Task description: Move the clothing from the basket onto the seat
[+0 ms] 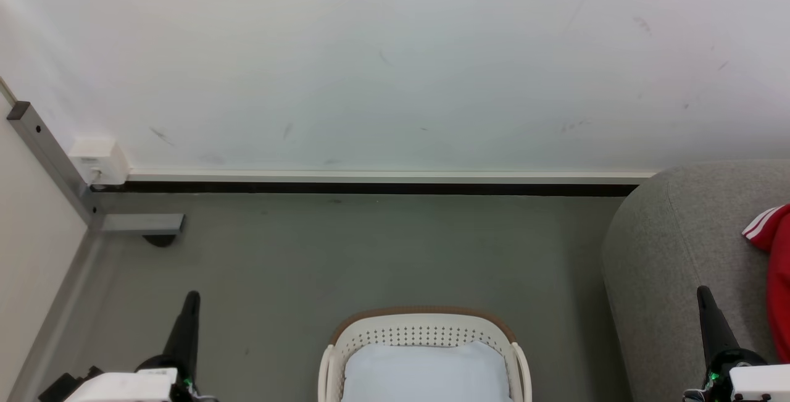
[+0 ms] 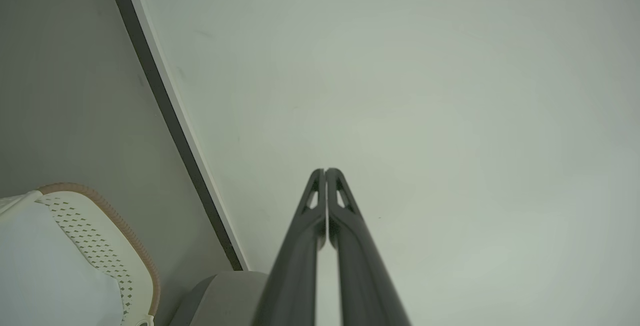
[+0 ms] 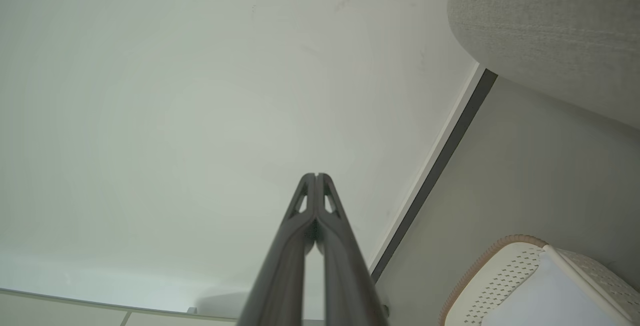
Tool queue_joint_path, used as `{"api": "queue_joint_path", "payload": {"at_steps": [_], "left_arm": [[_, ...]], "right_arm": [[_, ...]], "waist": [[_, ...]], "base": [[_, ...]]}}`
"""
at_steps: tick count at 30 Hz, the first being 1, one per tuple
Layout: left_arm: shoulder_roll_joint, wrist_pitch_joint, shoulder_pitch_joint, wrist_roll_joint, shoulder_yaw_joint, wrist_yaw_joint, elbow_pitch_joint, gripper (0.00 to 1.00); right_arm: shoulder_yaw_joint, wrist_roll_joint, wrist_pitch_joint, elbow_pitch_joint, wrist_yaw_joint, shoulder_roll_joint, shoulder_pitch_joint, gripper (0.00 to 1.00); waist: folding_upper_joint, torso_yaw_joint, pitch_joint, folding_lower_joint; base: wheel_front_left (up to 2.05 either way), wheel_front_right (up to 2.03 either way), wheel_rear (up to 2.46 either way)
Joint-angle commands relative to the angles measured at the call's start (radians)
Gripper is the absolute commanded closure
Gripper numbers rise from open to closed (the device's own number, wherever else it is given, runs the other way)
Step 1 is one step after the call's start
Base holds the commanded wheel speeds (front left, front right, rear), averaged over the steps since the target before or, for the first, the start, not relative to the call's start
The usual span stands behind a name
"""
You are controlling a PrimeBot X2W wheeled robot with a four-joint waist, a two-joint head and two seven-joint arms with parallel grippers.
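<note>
Red clothing (image 1: 779,266), one piece, lies on one seat (image 1: 673,254) near one basket (image 1: 426,333).

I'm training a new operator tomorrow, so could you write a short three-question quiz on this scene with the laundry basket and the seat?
1. True or false: the red shirt lies on the grey seat.
2. What shows inside the basket? A) the red shirt B) a pale blue-white cushion C) nothing at all
3. Fill in: both arms' jaws are ____ and hold nothing.

Key: 1 true; 2 B; 3 shut.
</note>
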Motion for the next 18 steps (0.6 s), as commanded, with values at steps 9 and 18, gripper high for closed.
{"api": "queue_joint_path", "payload": {"at_steps": [9,18], "left_arm": [[0.003,0.023,-0.021,-0.075,0.007,0.004,0.0,1.0],[0.002,0.04,-0.028,-0.131,0.01,0.005,0.002,1.0]], "right_arm": [[-0.014,0.072,0.016,0.003,-0.002,-0.006,-0.021,1.0],[-0.019,0.13,0.026,0.006,-0.002,-0.007,-0.028,1.0]], "waist": [[0.0,0.002,0.002,-0.0001],[0.0,0.004,0.004,-0.0001]], "base": [[0.0,0.0,0.0],[0.0,0.0,0.0]]}}
